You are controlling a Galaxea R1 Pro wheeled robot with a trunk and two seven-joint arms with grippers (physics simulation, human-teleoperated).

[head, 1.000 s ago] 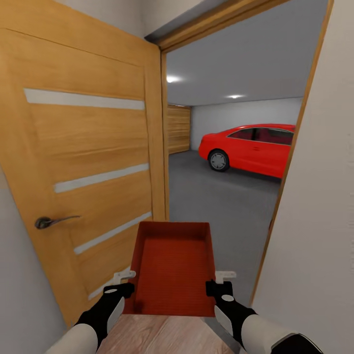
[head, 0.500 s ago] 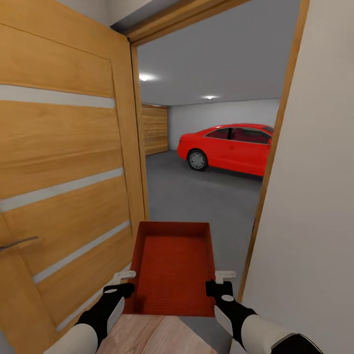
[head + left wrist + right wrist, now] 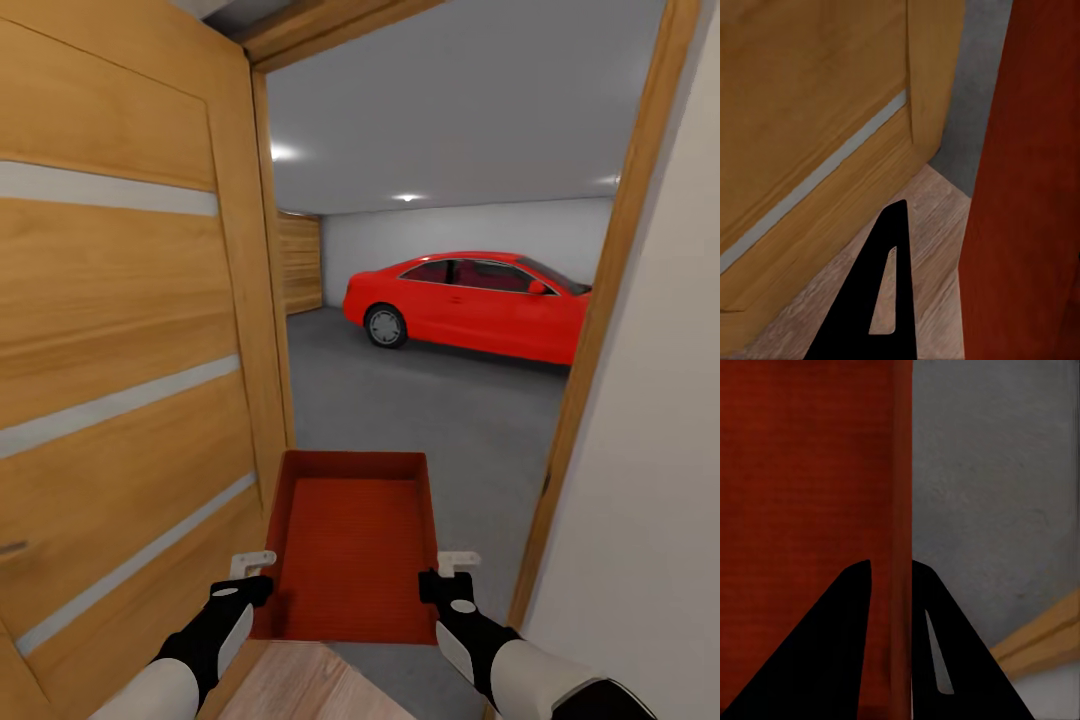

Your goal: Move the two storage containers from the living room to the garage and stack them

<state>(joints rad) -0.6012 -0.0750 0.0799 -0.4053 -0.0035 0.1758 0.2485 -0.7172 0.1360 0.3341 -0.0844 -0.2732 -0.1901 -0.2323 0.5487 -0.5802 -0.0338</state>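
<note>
One orange-red open-top storage container hangs level in front of me, held by its two long side walls. My left gripper is shut on its left wall and my right gripper on its right wall. In the right wrist view both black fingers straddle the thin red wall. In the left wrist view one black finger lies outside the red wall; the other is hidden behind it. The container sits in the doorway, with the garage's dark grey floor beyond it.
A wooden door with glass slits stands open close on my left. The door frame and a white wall are close on my right. A red car is parked at the garage's far side. Light wood planks lie below.
The view has advanced toward the doorway: the door has slid leftward, its handle has all but left the picture, and the car looks larger. The container and both grippers keep the same hold.
</note>
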